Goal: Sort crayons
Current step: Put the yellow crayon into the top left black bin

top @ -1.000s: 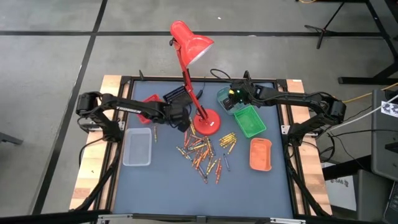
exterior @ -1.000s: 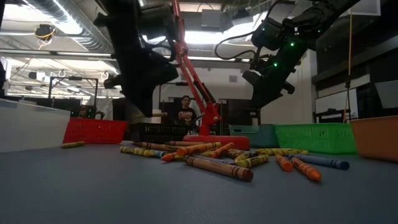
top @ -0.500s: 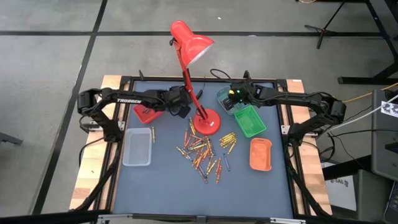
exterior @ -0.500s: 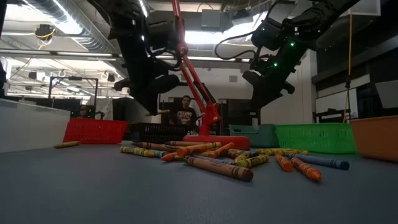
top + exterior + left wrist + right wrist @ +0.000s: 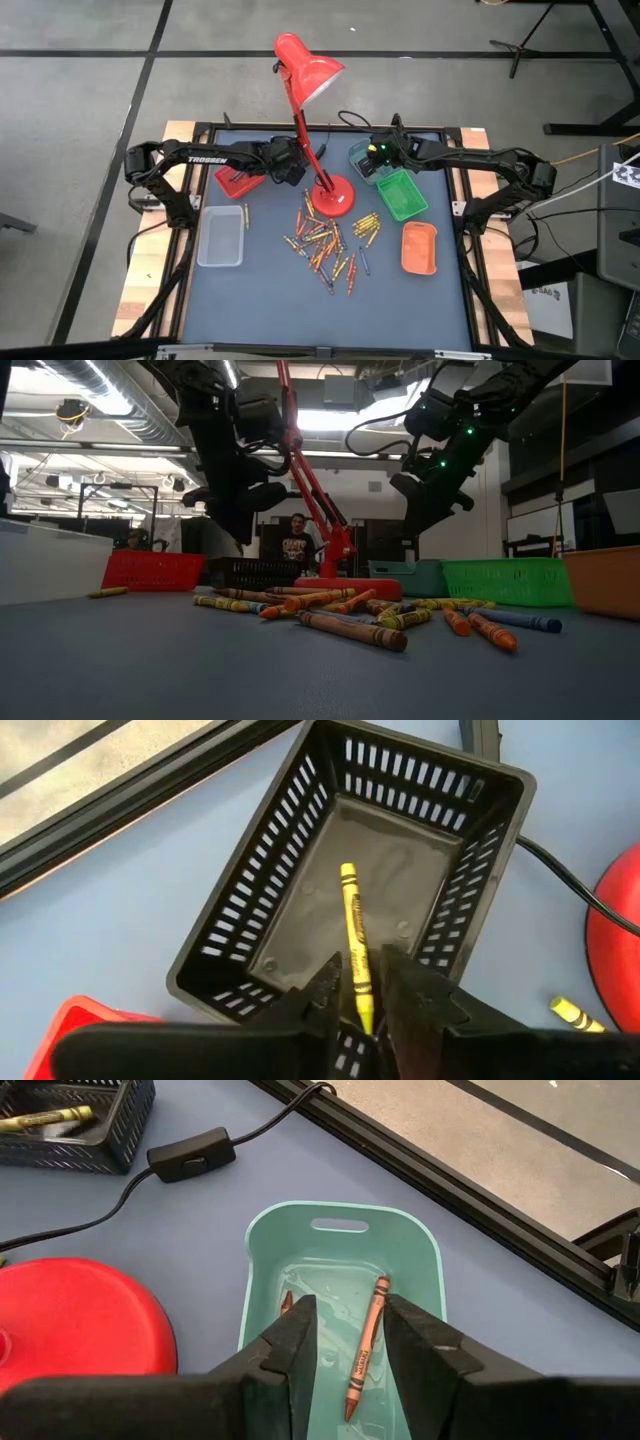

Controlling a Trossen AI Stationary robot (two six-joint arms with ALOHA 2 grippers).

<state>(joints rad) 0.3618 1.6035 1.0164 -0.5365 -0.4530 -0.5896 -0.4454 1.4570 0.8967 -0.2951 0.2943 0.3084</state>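
Crayons (image 5: 326, 243) lie scattered in a loose pile at the middle of the desk (image 5: 270, 300), just in front of the red lamp's (image 5: 308, 66) round base (image 5: 333, 197); in the low view they spread across the blue-grey surface, mostly orange, red and yellow. One more crayon lies apart on the desk beside the clear tray (image 5: 221, 237) on the left.

A yellow crayon (image 5: 353, 945) lies loose on the floor of the black basket (image 5: 277, 870), slightly tilted. The left hand (image 5: 363, 1020) hovers right above that basket, near the back of the desk and next to the lamp's stem; its fingers (image 5: 325, 988) stand slightly apart with the crayon's near end seen in the gap between them, and they do not pinch it, so the hand is released. A red tray (image 5: 238, 180) sits just beside the basket on the left, under the left arm.

The right hand (image 5: 347, 1370) hangs over the teal tray (image 5: 415, 1245) at the back right of the desk, fingers parted and grasping nothing. An orange crayon (image 5: 364, 1346) lies inside that tray, and a second, mostly hidden one shows at the edge of a finger. A green basket (image 5: 402, 194) stands just in front of the teal tray, and an orange tray (image 5: 419, 248) nearer still on the right. The lamp's black cord with its switch (image 5: 191, 1156) runs across the desk between the black basket and the teal tray.

A person (image 5: 297, 544) shows in the room behind the desk.
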